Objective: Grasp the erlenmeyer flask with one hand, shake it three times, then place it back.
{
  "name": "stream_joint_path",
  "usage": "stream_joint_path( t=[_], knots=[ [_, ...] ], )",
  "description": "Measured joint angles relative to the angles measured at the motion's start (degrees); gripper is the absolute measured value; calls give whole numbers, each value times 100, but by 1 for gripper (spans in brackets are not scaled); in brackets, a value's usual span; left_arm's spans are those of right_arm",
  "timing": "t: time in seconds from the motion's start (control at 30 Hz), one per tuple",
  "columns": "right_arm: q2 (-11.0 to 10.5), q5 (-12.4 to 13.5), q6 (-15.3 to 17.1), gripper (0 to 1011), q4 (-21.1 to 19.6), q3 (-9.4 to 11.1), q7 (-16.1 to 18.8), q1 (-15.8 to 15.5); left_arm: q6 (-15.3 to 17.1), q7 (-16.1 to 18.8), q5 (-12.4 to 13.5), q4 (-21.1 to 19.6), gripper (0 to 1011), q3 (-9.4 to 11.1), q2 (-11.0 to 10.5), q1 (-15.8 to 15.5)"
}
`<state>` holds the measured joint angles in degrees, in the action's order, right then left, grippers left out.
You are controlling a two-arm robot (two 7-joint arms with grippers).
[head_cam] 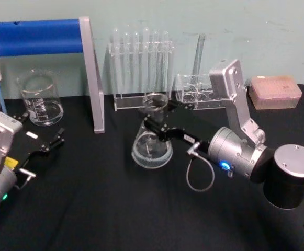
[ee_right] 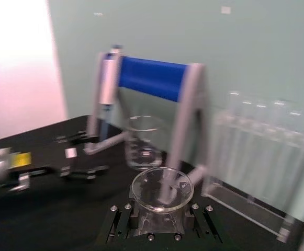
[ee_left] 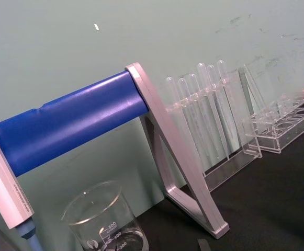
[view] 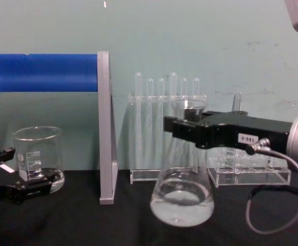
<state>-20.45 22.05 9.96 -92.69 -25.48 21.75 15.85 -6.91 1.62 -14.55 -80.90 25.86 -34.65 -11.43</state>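
The right gripper (head_cam: 157,114) was clamped on the narrow neck of the clear glass conical erlenmeyer flask (head_cam: 152,149), its long dark fingers pinching just under the flared rim. The flask hung over the middle of the black-covered bench (head_cam: 115,209), in front of the clear acrylic rack of tall test tubes (head_cam: 141,63). The chest view showed a shallow pool of clear liquid in its wide base (view: 182,197). That base hung clear of the bench.

The left gripper (head_cam: 41,128) lay low at the left of the bench, fingers spread wide and empty, near the straight-walled glass beaker (head_cam: 39,99).

The grip looked made, so the shaking seemed the step in hand. Doing it well would call for keeping the lifted flask high enough that the base cleared the bench. The swings should be short and even, and the neck kept close to upright so the liquid swirled low and did not climb toward the open mouth. Glass pinched at a smooth neck can slip or twist, so a firm hold and gentle reversals would matter more than speed. The test tube rack and the silver upright of the blue-barred stand (head_cam: 91,73) stood near, so the motion was best kept toward the open front of the bench.
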Motion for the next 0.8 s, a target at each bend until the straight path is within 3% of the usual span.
stream_joint_path(
  t=[0.43, 0.8],
  knots=[
    [-545, 342, -351, 449, -155, -480, 1309, 151, 0, 0, 0, 0, 1001, 0, 0, 0],
    [-844, 693, -549, 449, -182, -764, 2099, 303, 0, 0, 0, 0, 1001, 0, 0, 0]
  ],
)
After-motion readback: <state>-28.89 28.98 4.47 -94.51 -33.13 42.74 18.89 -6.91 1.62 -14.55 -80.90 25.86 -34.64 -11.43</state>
